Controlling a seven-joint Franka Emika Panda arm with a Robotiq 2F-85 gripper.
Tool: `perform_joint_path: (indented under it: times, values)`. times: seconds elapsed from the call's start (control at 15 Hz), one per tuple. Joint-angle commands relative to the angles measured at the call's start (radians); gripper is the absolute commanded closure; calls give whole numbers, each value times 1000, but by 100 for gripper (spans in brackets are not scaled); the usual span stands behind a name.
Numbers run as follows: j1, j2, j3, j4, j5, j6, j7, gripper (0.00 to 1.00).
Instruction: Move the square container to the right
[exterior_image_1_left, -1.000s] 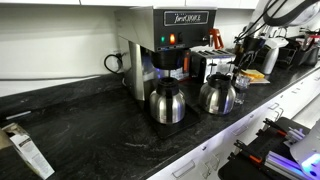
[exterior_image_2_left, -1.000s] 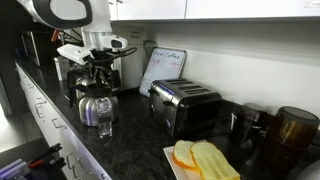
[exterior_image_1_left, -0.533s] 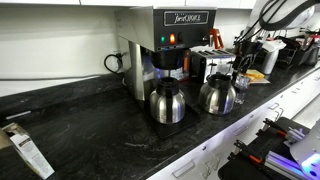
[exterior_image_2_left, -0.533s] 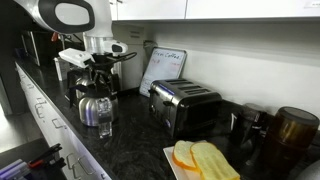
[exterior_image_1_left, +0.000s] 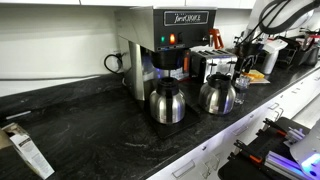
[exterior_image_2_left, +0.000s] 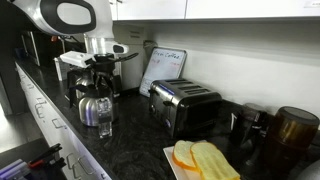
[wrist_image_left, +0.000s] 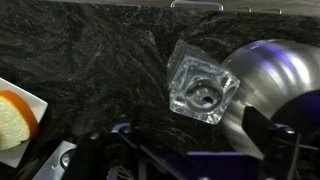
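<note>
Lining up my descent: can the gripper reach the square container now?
Probably yes: the square container is clear from above, though the steel carafe crowds one side, leaving the gripper little room there.

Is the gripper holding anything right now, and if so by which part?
Nothing is held. The gripper hangs open above the small clear square container, which sits free on the black counter beside the round steel carafe.

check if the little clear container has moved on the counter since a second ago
No. In an exterior view the clear container sits in the same spot just in front of the steel jug, with the same gap to the toaster.
</note>
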Motion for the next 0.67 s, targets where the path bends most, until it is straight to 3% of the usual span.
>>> perform_joint_path:
  times: [0.0, 0.27, 0.6]
  values:
    - [-31, 6, 20, 1, -23, -11, 15, 0]
    - [17, 30, 7, -2, 56, -6, -1, 0]
    - [20, 62, 19, -6, 79, -11, 14, 0]
